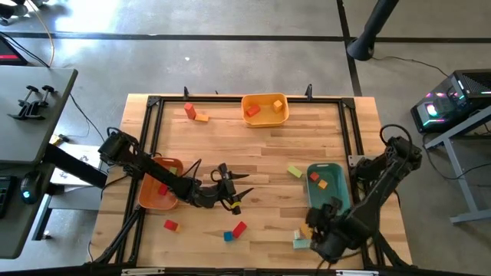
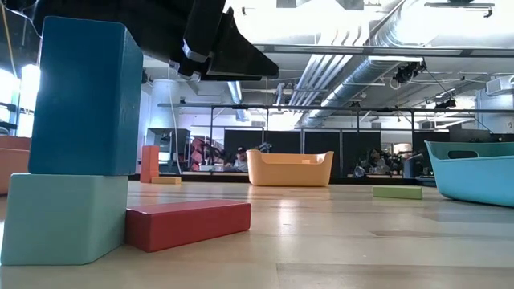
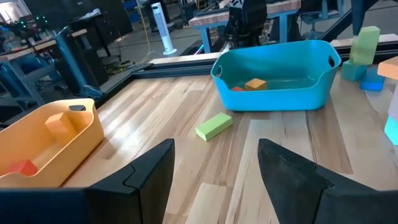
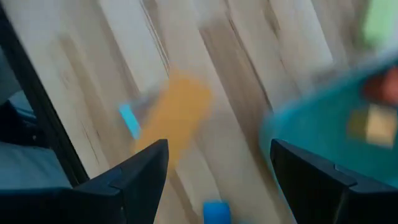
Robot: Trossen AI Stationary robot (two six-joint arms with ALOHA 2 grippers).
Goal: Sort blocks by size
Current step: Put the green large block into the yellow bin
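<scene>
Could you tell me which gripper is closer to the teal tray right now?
Right. The right gripper hovers by the teal tray's near end; the left gripper is mid-table, well to its side.

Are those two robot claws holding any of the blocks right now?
No. The left gripper hangs open over bare table with nothing between its fingers. The right gripper is open too, above an orange block beside the teal tray, not gripping it.

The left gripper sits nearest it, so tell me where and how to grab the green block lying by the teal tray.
Grip the green block across its two long sides, coming from above. It lies flat on bare wood, clear of the teal tray.
</scene>
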